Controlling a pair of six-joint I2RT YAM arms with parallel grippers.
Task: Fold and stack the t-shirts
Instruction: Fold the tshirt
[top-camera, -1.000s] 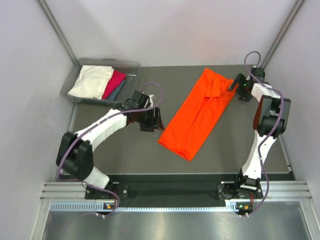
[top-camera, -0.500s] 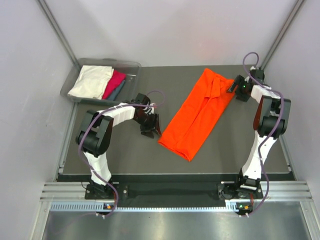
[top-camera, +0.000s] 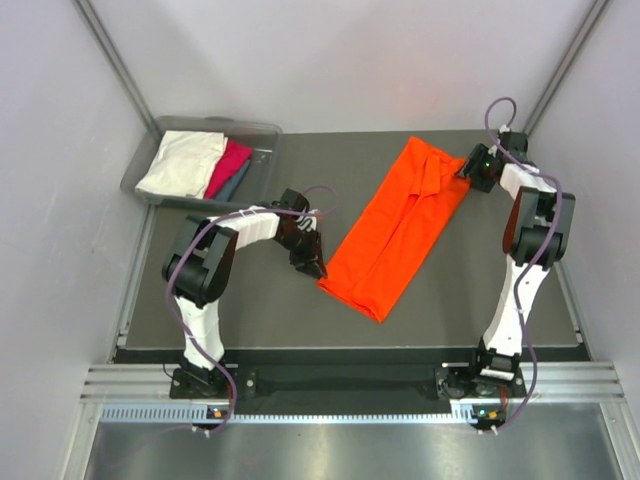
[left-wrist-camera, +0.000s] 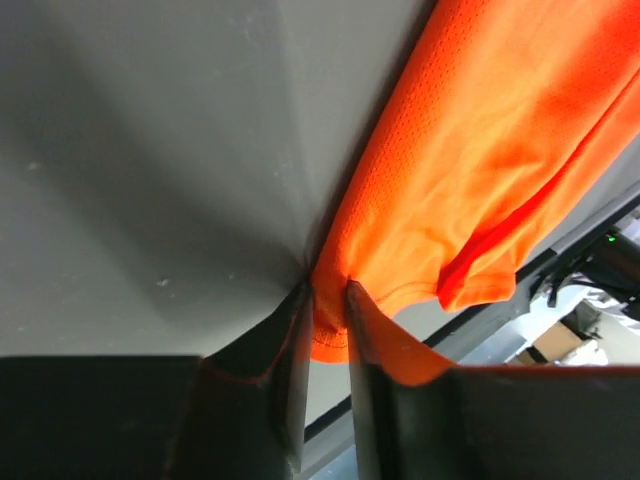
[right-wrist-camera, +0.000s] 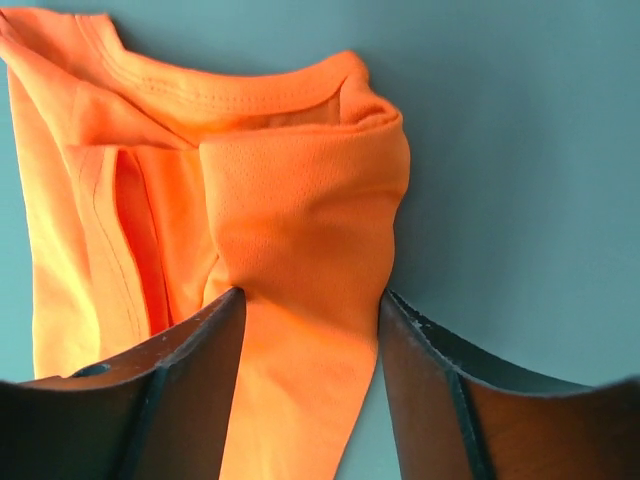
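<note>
A bright orange t-shirt, folded into a long strip, lies diagonally on the dark table. My left gripper sits at the strip's near left corner. In the left wrist view its jaws pinch the hem corner of the orange t-shirt. My right gripper is at the far collar end. In the right wrist view its fingers stand open on both sides of a bunched fold of the orange t-shirt just below the collar.
A grey plastic bin at the table's back left holds a cream-white t-shirt, a magenta-pink one and a teal-grey one. Walls rise close on both sides.
My left gripper lowered to the shirt's near corner and closed on the hem. My right gripper's jaws narrowed around the fold by the collar.
</note>
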